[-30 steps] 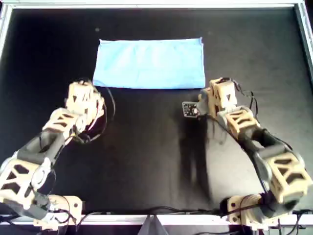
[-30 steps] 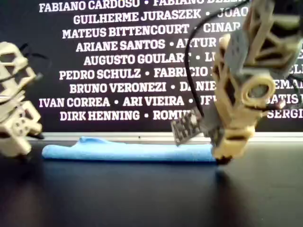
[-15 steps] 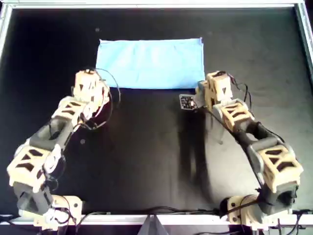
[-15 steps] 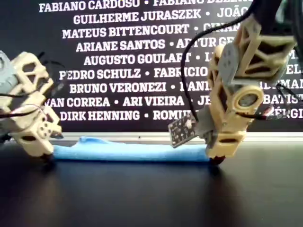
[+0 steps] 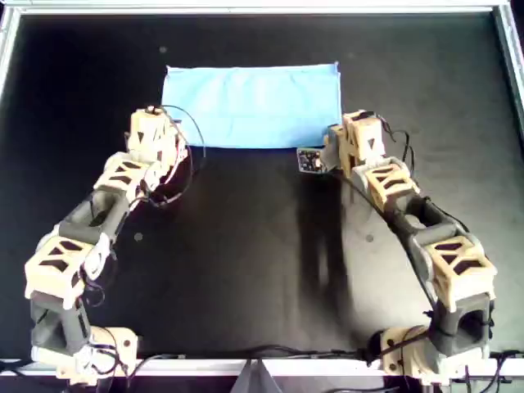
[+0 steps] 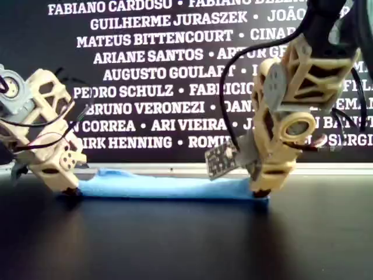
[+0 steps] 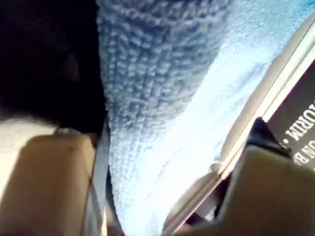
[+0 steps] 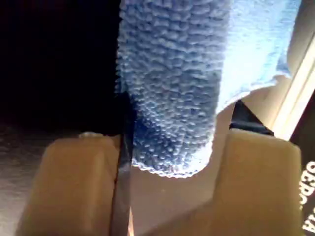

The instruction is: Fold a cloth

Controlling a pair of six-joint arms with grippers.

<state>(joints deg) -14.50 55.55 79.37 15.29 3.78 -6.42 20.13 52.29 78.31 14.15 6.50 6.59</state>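
Observation:
The light blue cloth (image 5: 250,106) lies flat as a wide rectangle toward the far side of the black table; in the exterior view the cloth (image 6: 169,188) is a low strip. My left gripper (image 5: 155,135) is at its near corner on the overhead view's left, low on the table (image 6: 70,191). My right gripper (image 5: 344,141) is at the near corner on the overhead view's right (image 6: 259,192). Both stand open, each straddling the cloth's thick edge: the cloth (image 7: 162,98) fills the gap of the left gripper (image 7: 157,157), and the cloth (image 8: 172,88) sits within the right gripper (image 8: 170,147).
A metal frame (image 5: 246,8) rims the black table (image 5: 262,246). A small circuit board (image 5: 311,160) sticks out beside the right gripper. A black banner (image 6: 151,70) with white names stands behind the table's far edge.
Both arms have reached forward to the cloth's near corners, the left one travelling farther. The grippers now sit at the cloth's edge. The cloth has not moved.

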